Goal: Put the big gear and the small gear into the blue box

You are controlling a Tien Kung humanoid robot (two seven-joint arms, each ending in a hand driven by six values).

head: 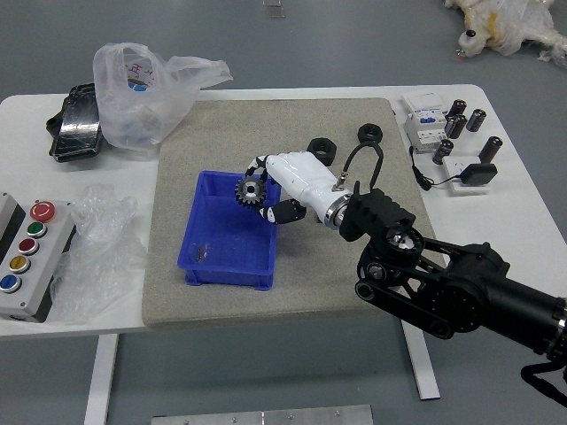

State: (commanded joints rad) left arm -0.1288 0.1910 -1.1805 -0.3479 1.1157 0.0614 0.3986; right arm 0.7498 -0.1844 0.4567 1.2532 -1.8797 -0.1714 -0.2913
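Observation:
My right hand (264, 188) reaches in from the right, its fingers closed on the big gear (251, 190), a dark toothed disc. The gear is held over the back right part of the blue box (205, 230), inside its rim as seen from above; its height above the floor is hard to tell. The small gear cannot be seen, as the right hand and wrist cover that part of the mat. My left hand is out of view.
Two black nuts, one (322, 150) partly behind the hand, another (369, 134) farther right, lie on the grey mat (239, 128). Plastic bags (133, 97) and a button box (34, 257) are at left; black cylinders (490, 149) and white devices at right.

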